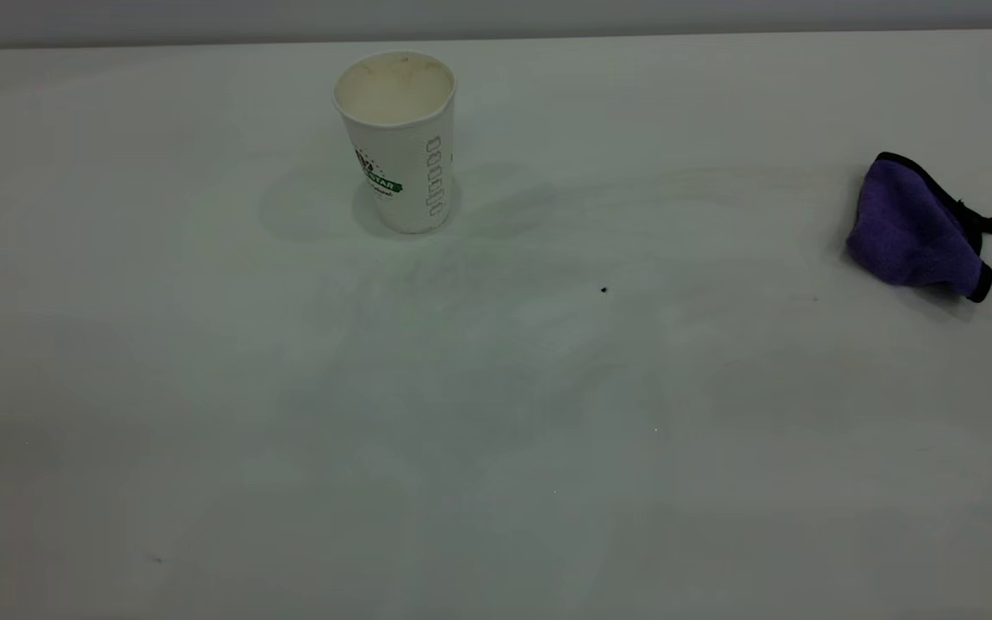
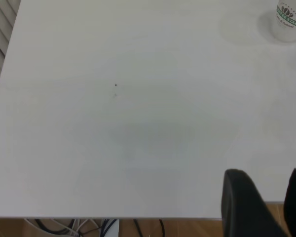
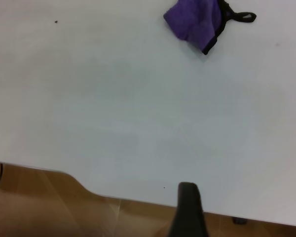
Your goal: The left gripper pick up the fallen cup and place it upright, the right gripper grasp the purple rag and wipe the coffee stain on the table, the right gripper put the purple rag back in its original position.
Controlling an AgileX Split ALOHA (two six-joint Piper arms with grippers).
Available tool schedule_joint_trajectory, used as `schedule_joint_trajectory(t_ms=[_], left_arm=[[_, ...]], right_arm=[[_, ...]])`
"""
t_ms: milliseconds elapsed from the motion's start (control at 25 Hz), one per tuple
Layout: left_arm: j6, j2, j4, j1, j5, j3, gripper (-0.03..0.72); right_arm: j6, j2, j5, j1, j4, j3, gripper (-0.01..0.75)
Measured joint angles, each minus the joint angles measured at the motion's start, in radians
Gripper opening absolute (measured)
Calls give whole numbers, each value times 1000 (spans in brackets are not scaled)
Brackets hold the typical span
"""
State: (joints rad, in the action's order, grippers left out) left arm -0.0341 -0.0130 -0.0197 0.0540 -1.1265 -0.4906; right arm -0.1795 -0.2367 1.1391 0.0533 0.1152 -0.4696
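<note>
A tiny black speck (image 1: 604, 290) sits alone on the white surface. Below the near edge, wooden flooring (image 3: 34, 197) shows, with dark and pale cables (image 2: 74, 226) lying across it.

Looked like lab or test room: wide bare white table (image 1: 496, 448) against plain grey wall (image 1: 496, 17), wood-tone floor (image 3: 34, 207) below table edge, loose cables (image 2: 64, 226) on floor, slatted blind or panel (image 2: 0, 29) at side.
</note>
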Motion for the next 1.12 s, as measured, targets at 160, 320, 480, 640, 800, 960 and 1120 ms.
schedule_joint_trajectory(t_ms=[160, 320, 480, 640, 800, 960, 1120], left_arm=[[0, 0, 0, 0, 0, 0, 275], [0, 0, 0, 0, 0, 0, 275], [0, 0, 0, 0, 0, 0, 275], [0, 0, 0, 0, 0, 0, 275], [0, 0, 0, 0, 0, 0, 275], [0, 0, 0, 0, 0, 0, 275], [0, 0, 0, 0, 0, 0, 275]], right_arm=[[5, 20, 0, 0, 0, 0, 628], [21, 80, -1, -3, 0, 0, 624], [28, 160, 0, -36, 0, 0, 620], [38, 219, 0, -53, -1, 0, 613], [43, 253, 1, -54, -3, 0, 602], [42, 253, 1, -54, -3, 0, 591], [42, 253, 1, -54, -2, 0, 589]])
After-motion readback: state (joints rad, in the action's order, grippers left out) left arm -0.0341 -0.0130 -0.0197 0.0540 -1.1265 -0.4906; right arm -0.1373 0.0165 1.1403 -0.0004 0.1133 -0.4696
